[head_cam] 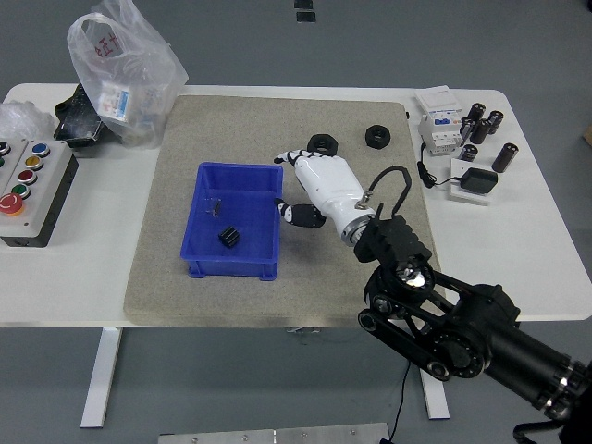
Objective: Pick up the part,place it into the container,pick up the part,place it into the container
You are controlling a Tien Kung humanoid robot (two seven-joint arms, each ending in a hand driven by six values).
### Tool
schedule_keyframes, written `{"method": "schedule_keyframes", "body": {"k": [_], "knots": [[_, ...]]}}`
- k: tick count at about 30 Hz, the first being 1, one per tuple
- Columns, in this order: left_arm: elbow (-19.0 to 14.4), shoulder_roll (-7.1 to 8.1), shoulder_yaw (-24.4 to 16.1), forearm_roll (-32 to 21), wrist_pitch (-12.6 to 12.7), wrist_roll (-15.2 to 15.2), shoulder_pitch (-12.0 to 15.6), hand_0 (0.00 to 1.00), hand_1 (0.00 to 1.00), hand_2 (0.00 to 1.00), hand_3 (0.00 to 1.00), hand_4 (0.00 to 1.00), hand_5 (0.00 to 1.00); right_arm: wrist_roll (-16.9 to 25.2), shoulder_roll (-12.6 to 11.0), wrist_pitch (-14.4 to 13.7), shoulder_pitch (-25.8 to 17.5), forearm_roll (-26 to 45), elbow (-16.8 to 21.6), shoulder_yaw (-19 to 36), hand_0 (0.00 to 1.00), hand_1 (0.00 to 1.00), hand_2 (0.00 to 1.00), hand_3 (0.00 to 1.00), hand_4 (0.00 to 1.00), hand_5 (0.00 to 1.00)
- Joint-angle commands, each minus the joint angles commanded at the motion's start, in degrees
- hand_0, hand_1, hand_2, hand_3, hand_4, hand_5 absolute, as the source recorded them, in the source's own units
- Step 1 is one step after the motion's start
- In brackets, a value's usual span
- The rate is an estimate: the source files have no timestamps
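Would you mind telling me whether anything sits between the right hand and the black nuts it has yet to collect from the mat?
Nothing visible does. The right hand is open beside the blue bin, and the nearer black nut lies just beyond its knuckles on bare mat. The second nut is likewise unobstructed.

- The right hand (319, 185) has a glossy white shell with black joints at its fingers.
- A silver wrist ring sits behind it.
- A thin black cable (388, 180) loops above the wrist.
- The black arm (444, 314) shows round joint housings, one with a shiny metal centre.
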Motion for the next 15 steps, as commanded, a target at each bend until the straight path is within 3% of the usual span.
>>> {"method": "schedule_keyframes", "body": {"k": [1, 2, 7, 8, 13, 14, 15], "knots": [[0.00, -0.02, -0.11, 0.09, 0.01, 0.03, 0.06, 0.608, 0.633, 0.611, 0.644, 0.643, 0.273, 0.18, -0.51, 0.11, -0.63, 0.23, -0.27, 1.17, 0.532, 0.735, 0.804, 0.791, 0.693, 0.281], [0.00, -0.02, -0.28, 0.23, 0.03, 0.05, 0.10, 0.608, 0.633, 0.611, 0.644, 0.643, 0.272, 0.52, -1.16, 0.40, -1.26, 0.76, -0.92, 2.44, 0.470, 0.691, 0.789, 0.794, 0.732, 0.279], [0.00, 0.00, -0.19, 0.24, -0.01, -0.14, -0.06, 0.608, 0.633, 0.611, 0.644, 0.643, 0.272, 0.83, -1.94, 2.68, -2.20, 0.58, -4.07, 5.59, 0.470, 0.691, 0.789, 0.794, 0.732, 0.279], [0.00, -0.01, -0.03, 0.11, -0.04, -0.21, -0.14, 0.608, 0.633, 0.611, 0.644, 0.642, 0.272, 0.69, -1.81, 3.39, -2.11, -0.06, -4.68, 5.86, 0.458, 0.721, 0.837, 0.858, 0.938, 0.418], [0.00, -0.01, 0.22, 0.02, -0.12, -0.22, -0.29, 0.608, 0.633, 0.611, 0.644, 0.642, 0.272, -0.39, -1.21, 7.96, -0.98, -1.43, -7.00, 5.45, 0.458, 0.721, 0.837, 0.858, 0.938, 0.418], [0.00, 0.00, 0.16, 0.11, -0.12, -0.18, -0.28, 0.608, 0.633, 0.610, 0.643, 0.640, 0.271, -0.50, -1.09, 8.71, -0.75, -1.21, -7.41, 5.17, 0.449, 0.762, 0.907, 0.951, 0.998, 0.574], [0.00, 0.02, 0.06, 0.23, -0.13, -0.13, -0.25, 0.608, 0.633, 0.610, 0.643, 0.640, 0.271, -0.57, -0.92, 9.50, -0.46, -0.86, -7.92, 4.79, 0.449, 0.762, 0.907, 0.951, 0.998, 0.574]]}}
